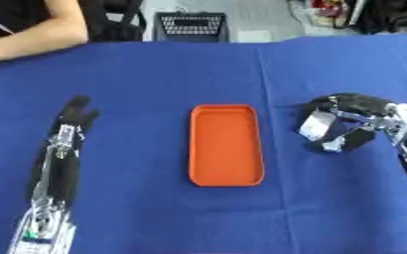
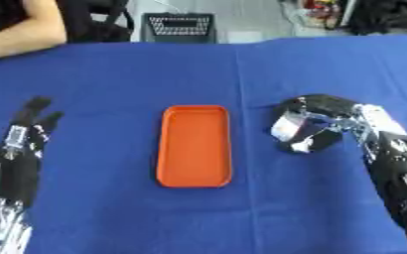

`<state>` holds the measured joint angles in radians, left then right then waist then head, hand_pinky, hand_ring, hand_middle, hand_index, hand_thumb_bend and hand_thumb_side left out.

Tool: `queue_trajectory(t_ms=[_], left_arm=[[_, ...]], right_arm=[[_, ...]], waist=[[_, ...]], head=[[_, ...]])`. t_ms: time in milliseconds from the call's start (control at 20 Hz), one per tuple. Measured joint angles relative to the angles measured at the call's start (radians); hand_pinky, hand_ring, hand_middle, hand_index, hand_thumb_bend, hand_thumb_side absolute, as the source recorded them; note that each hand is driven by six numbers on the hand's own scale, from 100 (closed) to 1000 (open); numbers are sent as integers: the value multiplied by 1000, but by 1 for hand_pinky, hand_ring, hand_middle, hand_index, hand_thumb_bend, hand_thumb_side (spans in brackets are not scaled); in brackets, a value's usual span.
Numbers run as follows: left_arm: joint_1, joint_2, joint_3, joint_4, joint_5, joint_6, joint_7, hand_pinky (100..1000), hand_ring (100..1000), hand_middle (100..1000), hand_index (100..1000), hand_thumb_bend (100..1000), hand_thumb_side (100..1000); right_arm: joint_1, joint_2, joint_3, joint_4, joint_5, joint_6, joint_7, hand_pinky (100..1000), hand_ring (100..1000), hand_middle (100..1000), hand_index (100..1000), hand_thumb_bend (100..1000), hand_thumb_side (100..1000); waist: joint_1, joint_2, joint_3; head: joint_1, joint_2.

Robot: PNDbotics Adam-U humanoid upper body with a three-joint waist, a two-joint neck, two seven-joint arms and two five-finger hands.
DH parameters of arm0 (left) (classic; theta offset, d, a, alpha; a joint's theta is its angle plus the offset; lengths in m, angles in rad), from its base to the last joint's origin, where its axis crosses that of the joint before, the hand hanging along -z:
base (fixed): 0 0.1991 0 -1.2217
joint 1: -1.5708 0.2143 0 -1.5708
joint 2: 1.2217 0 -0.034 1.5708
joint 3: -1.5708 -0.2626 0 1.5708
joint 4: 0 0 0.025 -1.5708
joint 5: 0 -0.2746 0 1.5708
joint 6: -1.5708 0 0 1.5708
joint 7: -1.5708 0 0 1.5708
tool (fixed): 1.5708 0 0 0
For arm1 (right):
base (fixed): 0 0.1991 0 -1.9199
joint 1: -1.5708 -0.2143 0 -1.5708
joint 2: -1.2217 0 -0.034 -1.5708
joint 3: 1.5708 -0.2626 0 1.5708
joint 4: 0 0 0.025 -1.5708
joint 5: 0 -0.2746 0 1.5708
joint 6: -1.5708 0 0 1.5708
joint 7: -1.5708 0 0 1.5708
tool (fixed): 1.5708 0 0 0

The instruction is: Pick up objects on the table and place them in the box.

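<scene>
Orange box (image 1: 226,145) sits empty mid-worktop (image 1: 198,74) (blue cloth), long side running away from the robot. Right robot hand (image 2: 315,124) is just right of the box, fingers curled over a small silvery-white object (image 2: 285,128), can't make out what. Left robot hand (image 1: 72,116) lies flat well left, fingers straight, released.

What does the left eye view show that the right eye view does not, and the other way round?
Only the left eye view shows more of the left arm. Only the right eye view shows more of the right forearm, running down to the lower right corner. Both show the orange tray on the blue cloth, the left hand lying open, and the right hand curled beside the tray; what it holds cannot be told.
</scene>
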<state>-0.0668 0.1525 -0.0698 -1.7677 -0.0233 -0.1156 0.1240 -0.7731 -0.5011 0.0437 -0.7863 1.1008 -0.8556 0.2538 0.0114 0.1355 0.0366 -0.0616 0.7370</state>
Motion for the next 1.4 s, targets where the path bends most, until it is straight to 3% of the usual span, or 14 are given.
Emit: queue_trajectory(t_ms=[350, 650, 900, 1100, 1350, 1400], left_arm=[[0, 0, 0, 0, 0, 0, 0, 1000, 908, 967, 998, 303, 1000], [0, 0, 0, 0, 0, 0, 0, 1000, 909, 968, 998, 303, 1000], [0, 0, 0, 0, 0, 0, 0, 1000, 909, 969, 998, 303, 1000], [0, 0, 0, 0, 0, 0, 0, 1000, 910, 970, 998, 303, 1000], [0, 2, 0, 0, 0, 0, -1, 1000, 911, 971, 998, 301, 1000], [0, 3, 0, 0, -1, 0, -1, 1000, 911, 972, 998, 301, 1000]], right_arm=[[0, -3, 3, -3, -45, 46, 46, 830, 838, 871, 985, 427, 606], [-3, -24, 10, -3, -71, 68, 68, 817, 835, 862, 967, 309, 493], [-13, -39, 32, -3, -68, 69, 69, 807, 818, 840, 944, 210, 454], [-19, -52, 63, -3, -77, 68, 68, 791, 791, 814, 920, 145, 446], [-45, -69, 150, -21, -140, 77, 77, 772, 759, 784, 891, 146, 414], [-50, -77, 168, -32, -162, 80, 80, 750, 717, 748, 867, 131, 409]], waist=[[-1, 0, 0], [-2, 0, 3], [-5, 0, 3], [-8, 0, 3], [-23, 0, 2], [-26, 0, 2]], head=[[0, 0], [0, 0], [0, 0], [1, 0], [9, 0], [11, 0]])
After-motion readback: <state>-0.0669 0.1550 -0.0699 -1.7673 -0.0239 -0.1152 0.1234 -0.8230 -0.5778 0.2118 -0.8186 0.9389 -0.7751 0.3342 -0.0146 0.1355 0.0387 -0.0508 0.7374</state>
